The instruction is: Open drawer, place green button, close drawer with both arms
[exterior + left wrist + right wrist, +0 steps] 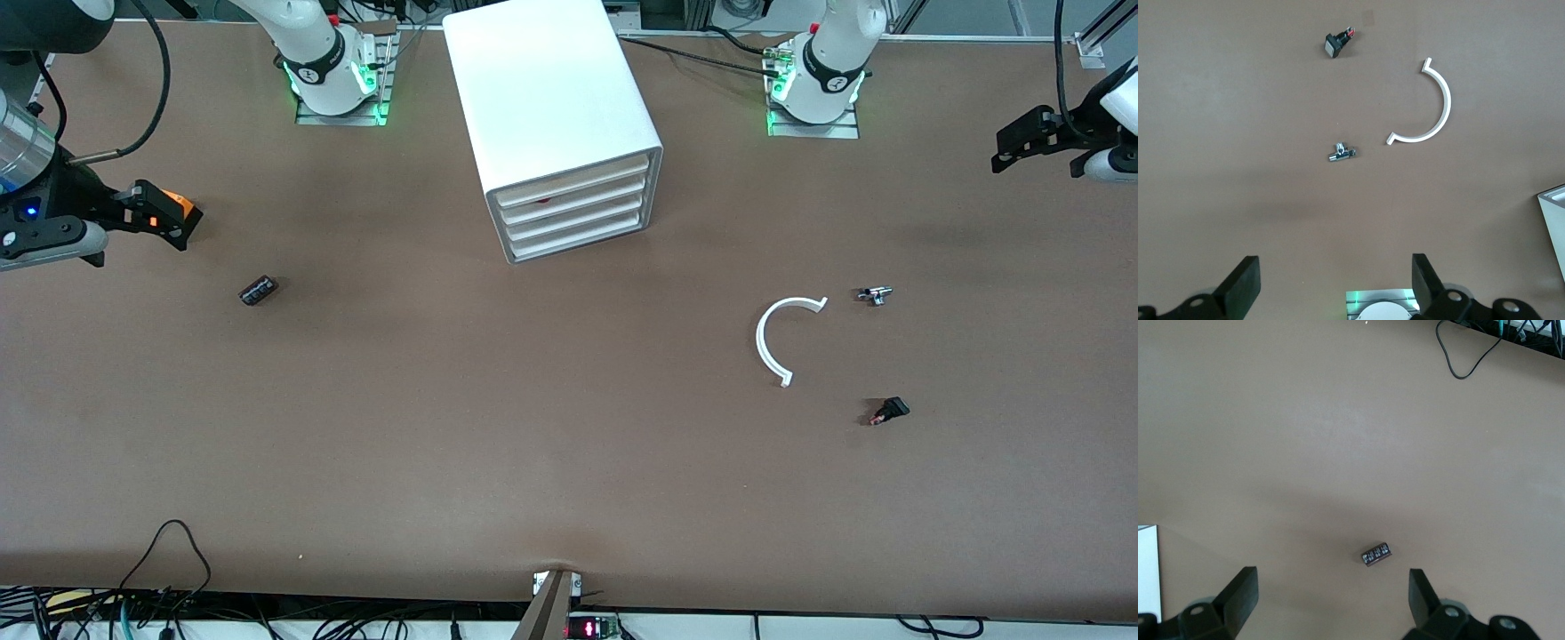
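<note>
The brown desk (533, 444) fills the frame; the white plastic drawer cabinet (556, 98) stands at its top centre, between my two bases, with its four drawers (576, 212) all pushed in; the button I cannot make out in any view.

My left pincer (1335, 270) hangs over the desk at the upper edge of the frame, at the left arm's end, its fingers (1245, 280) spread wide and holding nothing; my right pincer (1331, 583) hangs over the right arm's end, equally wide open and empty.

The white C-shaped plastic strip (765, 342) lies in the middle band of the frame toward the left arm's end; the black ribbed cylinder (259, 291) lies toward the right arm's end, near my right pincer; the small black switch with red terminals (890, 411) lies lower in the frame than the strip; the tiny silver metal fitting (876, 294) lies just beside the strip's upper tip.
</note>
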